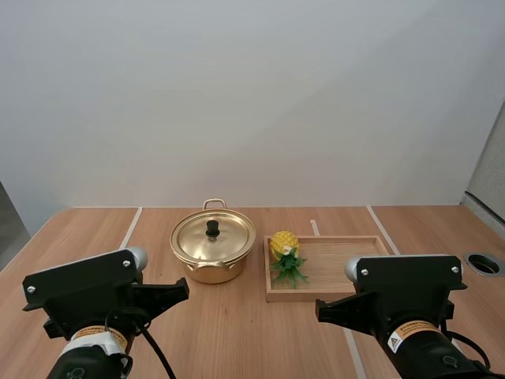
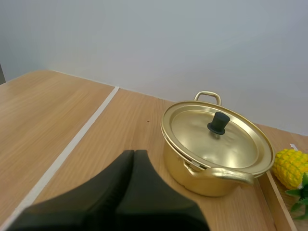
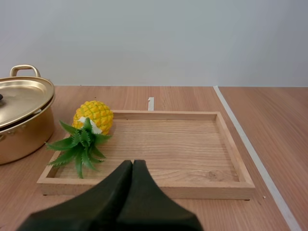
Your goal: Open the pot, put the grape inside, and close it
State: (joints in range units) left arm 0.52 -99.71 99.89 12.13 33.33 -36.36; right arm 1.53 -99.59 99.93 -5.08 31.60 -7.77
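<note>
Wood table [image 1: 237, 339] with lidded pot [image 1: 211, 267]. Just right of pot, on tray [image 1: 351, 257]: pineapple [image 1: 285, 244], not grape; probably light, hard, slick, so pinch across body. Lift lid [image 1: 225, 241] by knob [image 1: 212, 228]. Left gripper [image 2: 134, 153] and right gripper [image 3: 133, 163] short of pot, fingers pressed together, empty.

Wooden table [image 1: 95, 237]: pot [image 1: 211, 271], tray [image 1: 347, 260]

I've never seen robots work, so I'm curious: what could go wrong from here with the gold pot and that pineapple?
The knob on the lid is small, so the left pincer might slip off it. The pineapple lies on its side in the tray beside the pot; a grab could roll it.
</note>
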